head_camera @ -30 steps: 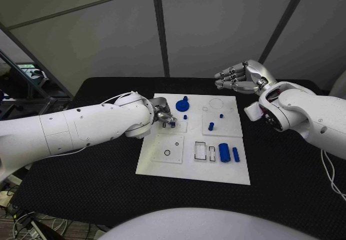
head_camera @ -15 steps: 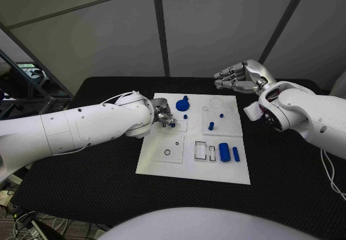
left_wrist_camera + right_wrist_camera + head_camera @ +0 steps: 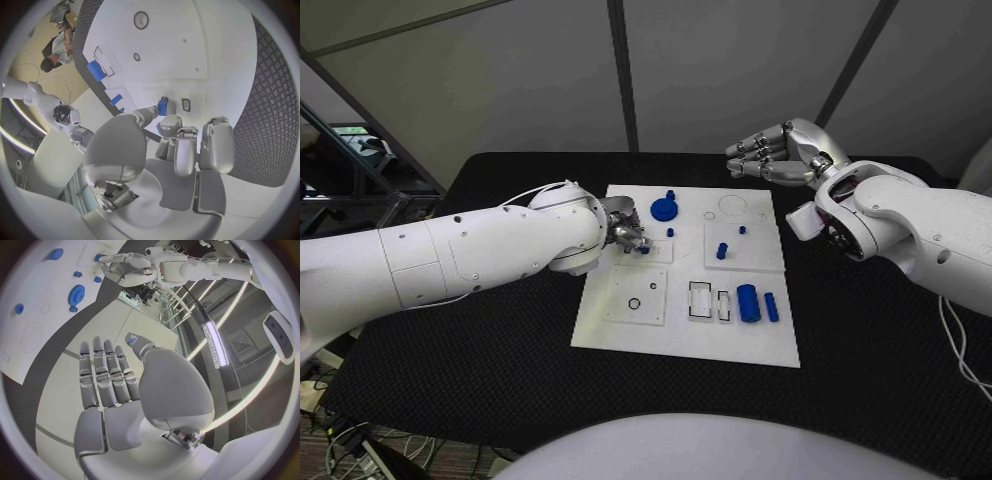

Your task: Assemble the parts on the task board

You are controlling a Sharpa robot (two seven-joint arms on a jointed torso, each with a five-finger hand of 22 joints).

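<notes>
The white left arm reaches in low across the table, its silver left hand [image 3: 626,235] pinching a small blue part [image 3: 162,106] between fingertips. The white right arm is raised, its silver right hand [image 3: 776,152] holding nothing, fingers loosely apart.

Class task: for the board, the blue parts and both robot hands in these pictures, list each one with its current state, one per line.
task board: flat on the table.
left hand: pinching a small blue part over the board.
right hand: raised beyond the board, holding nothing.
blue gear: on the board.
two blue cylinders: lying side by side.
</notes>
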